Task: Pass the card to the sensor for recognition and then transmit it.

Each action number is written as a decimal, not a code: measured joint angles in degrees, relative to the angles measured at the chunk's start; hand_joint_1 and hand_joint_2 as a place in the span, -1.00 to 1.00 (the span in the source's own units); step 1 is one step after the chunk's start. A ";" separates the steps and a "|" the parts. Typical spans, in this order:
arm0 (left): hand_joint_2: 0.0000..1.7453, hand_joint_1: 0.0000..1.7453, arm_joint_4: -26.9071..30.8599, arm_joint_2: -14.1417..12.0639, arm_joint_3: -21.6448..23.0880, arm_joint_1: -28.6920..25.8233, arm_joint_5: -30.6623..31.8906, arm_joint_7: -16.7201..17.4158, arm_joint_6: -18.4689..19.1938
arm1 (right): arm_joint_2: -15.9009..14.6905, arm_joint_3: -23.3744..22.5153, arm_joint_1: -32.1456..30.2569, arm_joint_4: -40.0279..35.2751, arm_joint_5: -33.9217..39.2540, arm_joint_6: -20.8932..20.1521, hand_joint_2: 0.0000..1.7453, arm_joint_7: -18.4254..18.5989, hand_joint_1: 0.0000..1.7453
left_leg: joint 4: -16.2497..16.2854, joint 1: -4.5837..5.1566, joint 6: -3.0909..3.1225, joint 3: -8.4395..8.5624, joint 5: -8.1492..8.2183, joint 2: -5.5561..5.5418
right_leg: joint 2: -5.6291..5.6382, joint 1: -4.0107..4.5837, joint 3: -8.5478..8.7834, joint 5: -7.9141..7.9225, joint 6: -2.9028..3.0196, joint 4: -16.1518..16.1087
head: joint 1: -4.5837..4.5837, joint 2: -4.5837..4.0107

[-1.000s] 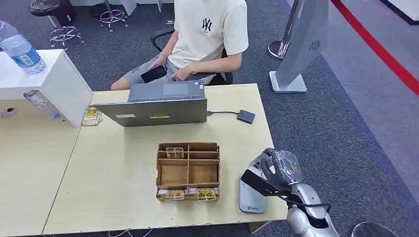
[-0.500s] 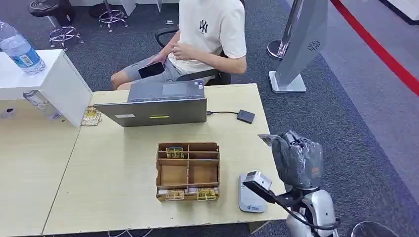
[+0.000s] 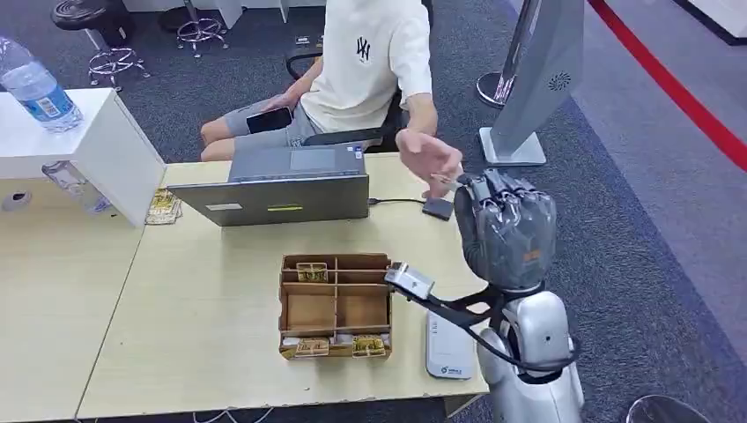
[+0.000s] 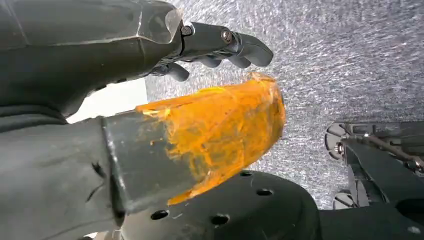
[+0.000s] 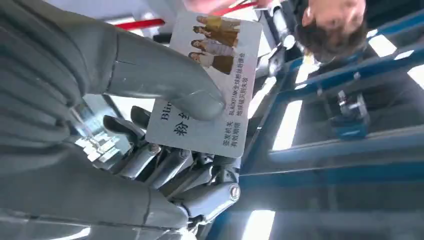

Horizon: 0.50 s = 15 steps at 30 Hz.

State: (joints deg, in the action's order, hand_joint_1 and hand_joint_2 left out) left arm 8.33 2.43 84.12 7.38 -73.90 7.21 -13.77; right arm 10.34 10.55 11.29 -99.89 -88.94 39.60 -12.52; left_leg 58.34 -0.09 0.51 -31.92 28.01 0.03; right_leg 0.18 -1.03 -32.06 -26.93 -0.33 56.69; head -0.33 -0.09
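Right hand: I see my right hand point(image 3: 506, 231) raised beside the table point(image 3: 176, 317), thumb and fingers point(image 5: 165, 165) pinching the card point(image 5: 210, 90).
Left hand: my left hand point(image 4: 220, 45) hangs toward the floor, open and empty.
Handover: the person's hand point(image 3: 429, 159) reaches in, just at the card's far edge.
Sensor: the reader point(image 3: 449, 345) lies below on the table.
Risk: releasing early, I judge the card drops; holding too hard, it bends or slips.

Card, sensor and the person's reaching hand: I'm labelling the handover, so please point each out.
card point(image 5: 210, 85), right wrist view, on its printed face beside the thumb.
sensor point(image 3: 447, 348), head view, on its flat top.
person's hand point(image 3: 429, 157), head view, on the palm.
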 joint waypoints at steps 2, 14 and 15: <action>-1.00 -1.00 0.00 -0.02 0.81 0.12 0.35 0.00 0.42 | -2.08 3.02 3.87 2.58 -0.06 -0.02 1.00 4.11 1.00 | 0.01 0.00 0.00 0.00 0.00 0.00 | 0.00 0.00 0.00 0.01 0.00 0.00 | 0.00 0.00; -1.00 -1.00 0.00 -0.31 2.12 0.39 3.19 0.50 1.22 | -10.94 16.46 17.89 12.71 -0.09 0.02 1.00 25.89 1.00 | 0.03 0.01 0.01 -0.01 -0.02 -0.01 | 0.00 0.00 -0.01 0.02 0.01 0.00 | 0.04 0.00; -1.00 -1.00 0.00 -0.31 2.12 0.40 3.20 0.50 1.22 | -11.11 16.87 18.13 12.97 -0.09 0.02 1.00 26.45 1.00 | 0.03 0.01 0.01 -0.01 -0.02 -0.01 | 0.00 0.00 -0.01 0.02 0.01 0.00 | 0.04 0.00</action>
State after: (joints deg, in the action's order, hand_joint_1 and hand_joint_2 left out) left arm 8.33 2.12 86.25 7.78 -70.70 7.72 -12.55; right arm -0.77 27.42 29.42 -86.92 -89.02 39.63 13.94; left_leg 58.37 -0.08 0.53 -31.93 27.99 0.02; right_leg 0.18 -1.04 -32.07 -26.91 -0.32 56.70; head -0.28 -0.09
